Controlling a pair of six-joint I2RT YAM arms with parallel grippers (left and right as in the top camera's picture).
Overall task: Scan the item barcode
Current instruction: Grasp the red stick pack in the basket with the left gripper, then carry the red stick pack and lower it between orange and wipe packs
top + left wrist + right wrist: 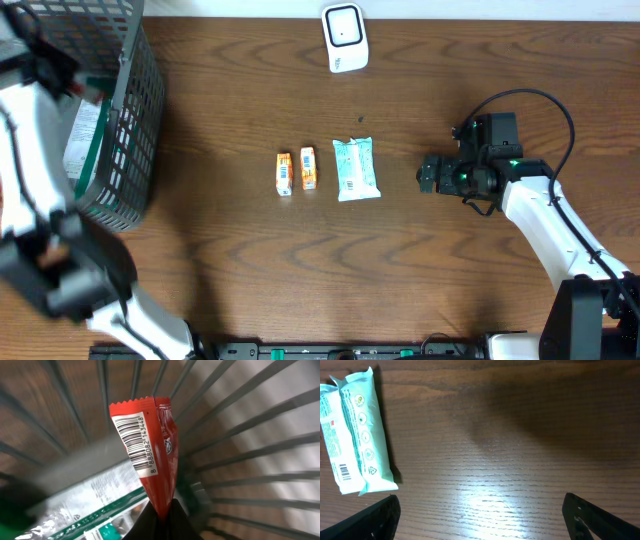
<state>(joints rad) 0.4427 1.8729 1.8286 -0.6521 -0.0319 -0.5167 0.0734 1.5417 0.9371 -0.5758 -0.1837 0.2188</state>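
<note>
My left wrist view shows what overhead blurs: my left pincer [159, 514] clamped on the red packet [167, 467], barcode [134, 442] facing the camera, inside the wire basket [135, 110] at the left edge of the desk [230, 260]. My right pincer [485, 520] gapes wide near the green packet [357, 430].

Bright, even lighting. Far left of the mint-green packet [357, 168], the left arm [22, 150] smears with motion blur. Right of that packet, the worktop [495, 495] shows soft glare below a broad shadow.
</note>
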